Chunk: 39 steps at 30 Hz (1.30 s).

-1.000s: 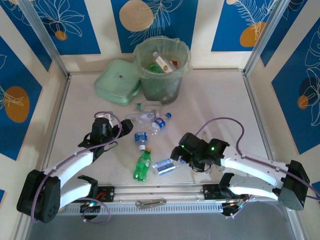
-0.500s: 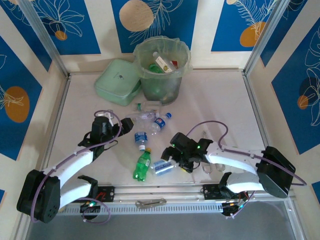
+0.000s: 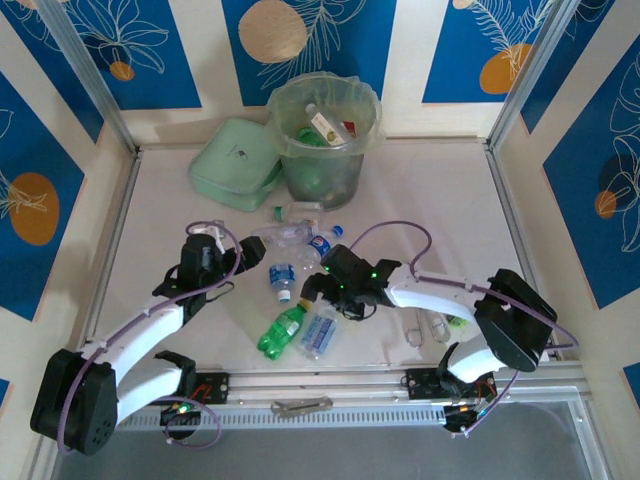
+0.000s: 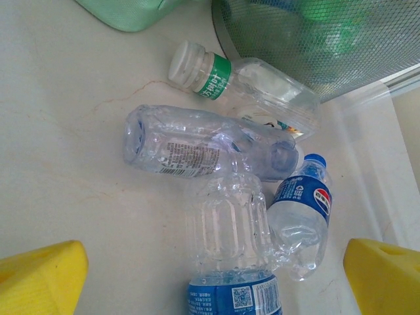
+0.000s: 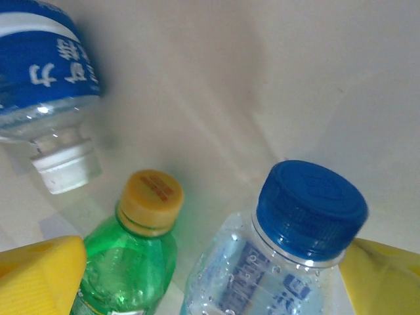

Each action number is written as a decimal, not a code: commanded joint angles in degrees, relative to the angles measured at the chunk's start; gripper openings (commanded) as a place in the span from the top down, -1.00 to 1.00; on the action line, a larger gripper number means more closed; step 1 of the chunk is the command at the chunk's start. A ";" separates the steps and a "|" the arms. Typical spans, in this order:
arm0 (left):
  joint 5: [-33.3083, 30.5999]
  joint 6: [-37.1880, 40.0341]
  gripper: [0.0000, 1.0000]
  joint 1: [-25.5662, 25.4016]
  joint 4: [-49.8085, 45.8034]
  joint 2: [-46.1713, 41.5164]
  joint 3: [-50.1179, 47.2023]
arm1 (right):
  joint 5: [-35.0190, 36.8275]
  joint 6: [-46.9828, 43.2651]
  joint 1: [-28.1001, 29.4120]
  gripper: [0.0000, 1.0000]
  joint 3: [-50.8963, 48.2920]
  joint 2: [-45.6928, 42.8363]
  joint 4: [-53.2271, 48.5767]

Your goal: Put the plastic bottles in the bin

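**1. Left gripper** (image 3: pixel 250 250)
- State: jaws fully apart, nothing held.
- Position: over a cluster of 4 clear bottles near the foot of the bin (image 3: pixel 325 130).
- In my wrist view, a ribbed bottle (image 4: pixel 226 230) with a blue label lies between my fingertips (image 4: pixel 39 275), untouched.
- Beyond it lie a crushed bottle (image 4: pixel 184 147), a white-cap bottle (image 4: pixel 243 82) and a Pepsi bottle (image 4: pixel 302 210), touching or overlapping one another.

**2. Right gripper** (image 3: pixel 312 293)
- State: jaws fully apart, nothing held.
- In my wrist view, a green bottle (image 5: pixel 131 262) with a yellow cap and a blue-cap bottle (image 5: pixel 308 216) lie side by side between my fingers, caps towards the camera.

**3. Bin**
- Upright at the far centre of the table, with several bottles already inside.

**4. Handling**
- I judge the bottles light, thin-walled and glossy. Whether any liquid remains, I cannot tell.
- The walls should buckle under a hard squeeze, and the round bodies will roll or slip.
- Grip across the body at the label band, or at the stiffer shoulder just below the cap.
- The crushed bottle offers flatter faces.
- Take 1 bottle per grasp. The right-hand pair lies so close together that closing may catch both or squirt 1 out.
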 commanded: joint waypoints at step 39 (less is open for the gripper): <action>0.37 0.82 -0.99 -0.20 -0.84 0.68 0.92 | 0.65 -8.72 7.46 -0.52 4.03 6.63 -12.28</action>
